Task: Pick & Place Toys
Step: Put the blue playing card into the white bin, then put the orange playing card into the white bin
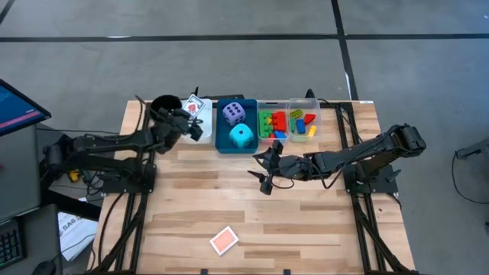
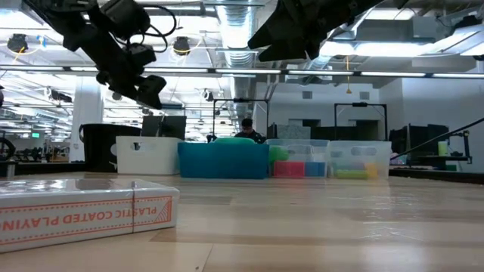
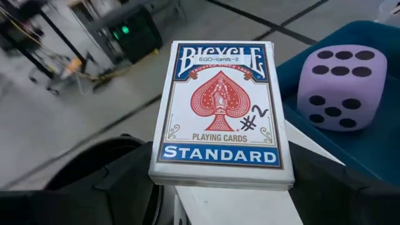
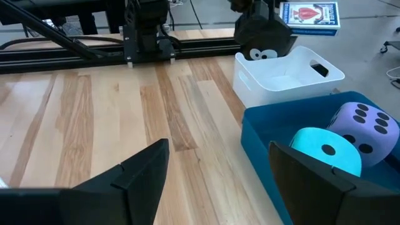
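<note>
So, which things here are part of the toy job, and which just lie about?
Job: card deck held by left gripper; second deck on table; purple die; cyan die; bricks.
Lying about: black cup.

Both arms [image 1: 114, 145] matte black w/ black cables; gripper fingers [image 4: 134, 172] dark, wedge-shaped.

- Card pack [image 3: 222, 112]: boxed deck, face up, held above the white bin [image 4: 287, 75].
- Second card pack [image 1: 224, 241]: flat on table's near edge.
- Purple die [image 1: 234, 113] and cyan die [image 1: 242, 137]: side by side in blue bin [image 1: 221, 143].
- Bricks [image 1: 276, 122]: heaped in clear bins [image 1: 289, 104].
</note>
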Tool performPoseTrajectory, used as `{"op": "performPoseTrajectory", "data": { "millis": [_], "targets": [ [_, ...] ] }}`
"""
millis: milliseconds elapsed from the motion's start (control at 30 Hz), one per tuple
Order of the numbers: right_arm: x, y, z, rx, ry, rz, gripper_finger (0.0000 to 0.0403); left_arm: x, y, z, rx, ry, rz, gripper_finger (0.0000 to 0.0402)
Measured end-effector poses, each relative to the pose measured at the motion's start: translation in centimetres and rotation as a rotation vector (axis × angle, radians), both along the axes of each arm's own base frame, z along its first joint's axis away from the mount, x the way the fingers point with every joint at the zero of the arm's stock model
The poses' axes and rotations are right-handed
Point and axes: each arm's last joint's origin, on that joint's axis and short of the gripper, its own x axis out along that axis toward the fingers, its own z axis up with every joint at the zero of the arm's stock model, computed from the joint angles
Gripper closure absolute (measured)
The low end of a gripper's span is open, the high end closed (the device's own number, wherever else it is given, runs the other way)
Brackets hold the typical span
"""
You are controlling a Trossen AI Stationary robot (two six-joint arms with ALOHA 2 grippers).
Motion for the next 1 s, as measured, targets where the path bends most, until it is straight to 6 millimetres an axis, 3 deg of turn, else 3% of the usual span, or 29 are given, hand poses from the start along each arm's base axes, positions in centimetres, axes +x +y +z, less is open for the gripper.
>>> {"op": "performPoseTrajectory", "data": {
  "millis": [200,733,867,1000],
  "targets": [
    [0.0,0.0,0.0,0.002,-0.006,-0.001,0.0133,-0.4,1.1,-0.1,-0.073,-0.058,-0.017,0.009],
    [0.0,0.0,0.0,0.032,-0.014,-0.014,0.0133,-0.3,0.9,-0.4,-0.172,-0.153,-0.06,0.0019],
    [0.0,0.0,0.0,0.027,-0.013,-0.011,0.0133,0.1,0.6,-0.5,-0.29,-0.229,-0.18,0.0014],
    [0.0,0.1,0.0,0.025,-0.001,0.043,0.0133,1.2,-0.5,-0.2,-0.468,-0.33,-0.499,0.0019]
  ]
}}
